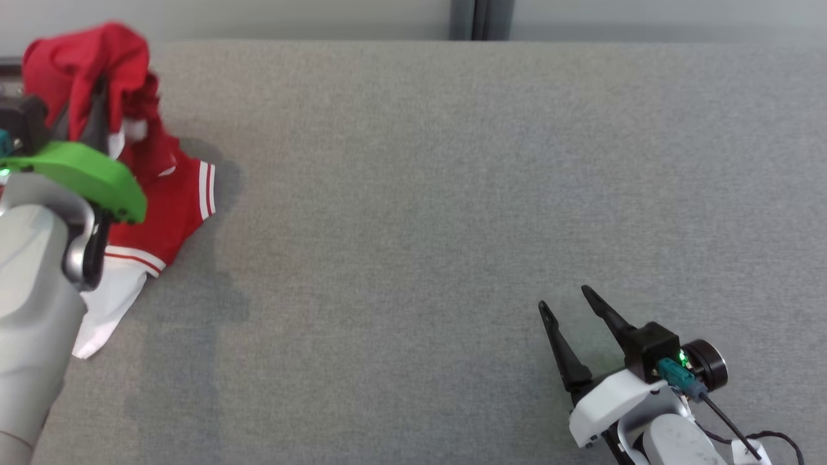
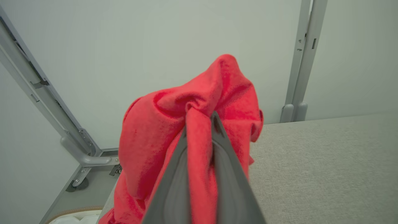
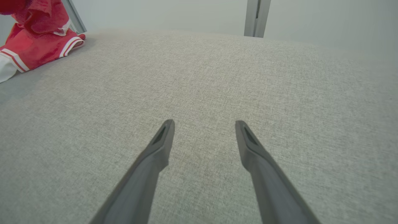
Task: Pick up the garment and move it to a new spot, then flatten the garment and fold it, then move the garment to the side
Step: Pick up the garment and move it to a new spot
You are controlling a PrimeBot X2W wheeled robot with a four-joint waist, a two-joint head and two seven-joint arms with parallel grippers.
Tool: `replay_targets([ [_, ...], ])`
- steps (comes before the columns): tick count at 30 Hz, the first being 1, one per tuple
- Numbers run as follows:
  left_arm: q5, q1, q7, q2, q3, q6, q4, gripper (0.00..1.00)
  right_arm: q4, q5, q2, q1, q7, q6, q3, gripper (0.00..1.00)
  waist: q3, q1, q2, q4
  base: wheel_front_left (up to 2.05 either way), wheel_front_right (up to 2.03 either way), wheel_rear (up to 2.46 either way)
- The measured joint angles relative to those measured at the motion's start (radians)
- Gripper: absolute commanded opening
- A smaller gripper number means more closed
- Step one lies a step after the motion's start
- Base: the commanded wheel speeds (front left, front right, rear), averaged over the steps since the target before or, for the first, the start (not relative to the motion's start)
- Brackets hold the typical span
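Red fleece-like garment with white stripes and a white panel sits at the far left of the grey fabric-covered table, partly lifted. The left gripper has its two dark fingers clamped together on a bunched fold of the red cloth. It holds the top of the garment raised off the surface, while the striped lower part and white panel trail on the table nearer the robot. This high grasp looks meant for carrying the garment to a new spot, probably toward the middle of the table. The right gripper sits low at the near right, well apart from the cloth. Its fingers are spread with nothing between them, seemingly waiting to help with flattening. The bright green wrist cover and pale grey forearm hide a good part of the garment, and the picture edge cuts off its left side. Its full shape, and which part is sleeve or hem, cannot be told.
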Motion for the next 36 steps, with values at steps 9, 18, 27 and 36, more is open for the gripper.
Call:
replay_targets([
  [9,0.079,0.112,-0.002,-0.128,0.04,0.015,-0.276,0.0,-0.007,0.013,0.001,0.055,0.0,0.0,0.004,1.0,-0.095,0.0,0.0,-0.072,0.0,0.0,0.0],
  [18,0.104,0.161,-0.002,-0.345,-0.035,-0.024,-0.294,0.0,-0.009,0.021,0.001,0.062,0.0,0.0,0.014,1.0,-0.121,0.0,0.0,-0.218,0.0,0.0,0.0],
  [27,0.141,0.197,-0.002,-0.424,-0.05,-0.036,-0.215,1.0,-0.016,0.021,0.0,0.062,0.0,0.0,0.0,1.0,-0.106,0.0,0.0,-0.347,0.0,0.0,0.0],
  [36,0.242,0.324,-0.002,-0.38,0.094,-0.014,-0.211,1.0,-0.038,0.025,0.0,0.068,0.0,0.0,-0.058,1.0,-0.091,0.0,0.0,-0.33,0.0,0.0,0.0],
])
